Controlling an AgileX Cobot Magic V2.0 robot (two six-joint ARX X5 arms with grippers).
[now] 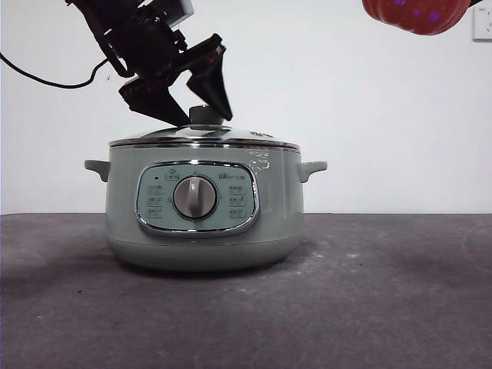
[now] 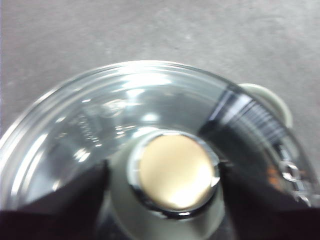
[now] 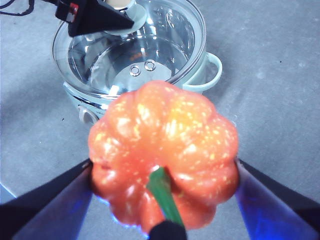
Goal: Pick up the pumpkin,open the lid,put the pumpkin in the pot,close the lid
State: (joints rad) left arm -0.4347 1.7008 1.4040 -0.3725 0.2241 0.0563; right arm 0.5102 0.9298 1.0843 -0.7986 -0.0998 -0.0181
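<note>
Front view cuts off most of the pumpkin [image 1: 416, 15]: only its red-orange underside shows at the top right corner, high above the table [image 1: 384, 307] and well to the side of the pot [image 1: 204, 207], and the gripper that carries it is out of this picture. From the right wrist view, the right gripper [image 3: 162, 180] is clenched on the pumpkin, one black jaw pressing each flank, with the green stem [image 3: 165, 197] pointing toward the camera; the fruit hides the table under it. The pot stands on the dark grey table with the lid [image 1: 201, 137] resting closed on its rim. The left gripper [image 1: 198, 104] comes down from the upper left, and its two jaws stand spread on either side of the lid's knob [image 1: 204, 114]. The left wrist view is blurred, so I cannot tell if the jaw tips already touch the knob [image 2: 175, 172]; they lie just beside it, one on each side, not closed. One side handle [image 2: 272, 97] is partly hidden behind the glass
</note>
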